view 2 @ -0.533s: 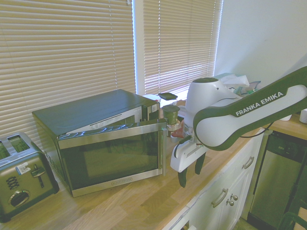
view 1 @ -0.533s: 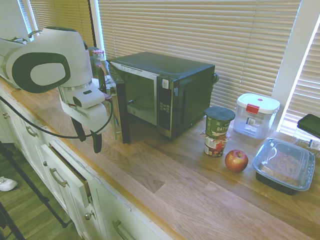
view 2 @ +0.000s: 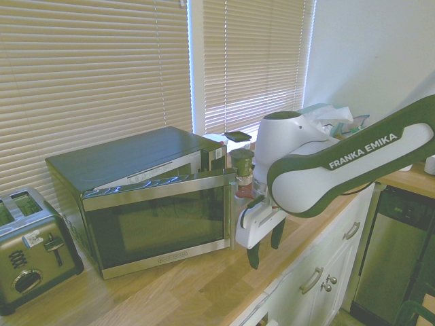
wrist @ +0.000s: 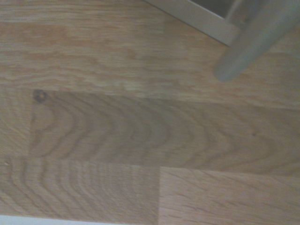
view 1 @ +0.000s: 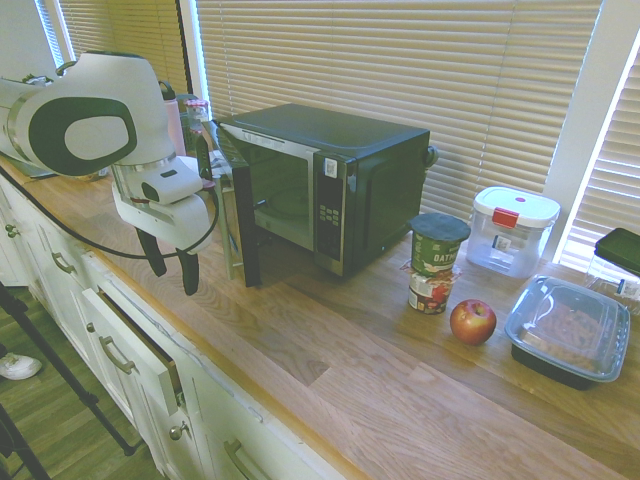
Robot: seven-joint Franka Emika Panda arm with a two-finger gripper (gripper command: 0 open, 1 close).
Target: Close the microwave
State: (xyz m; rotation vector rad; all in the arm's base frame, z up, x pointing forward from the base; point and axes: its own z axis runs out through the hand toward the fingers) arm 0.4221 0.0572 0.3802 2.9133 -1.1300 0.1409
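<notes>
— What is where, left to right in the first exterior view?
— White gripper (view 1: pixel 168 278), fingers parted and empty, above the counter (view 1: pixel 330 400); right of it, the microwave (view 1: pixel 340 180), door (view 1: pixel 240 210) ajar.
— Which step?
— Likely lining up; next, push the door's outer face shut.

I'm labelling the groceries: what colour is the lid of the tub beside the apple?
The lid is dark green, clearest in the first exterior view.
</notes>
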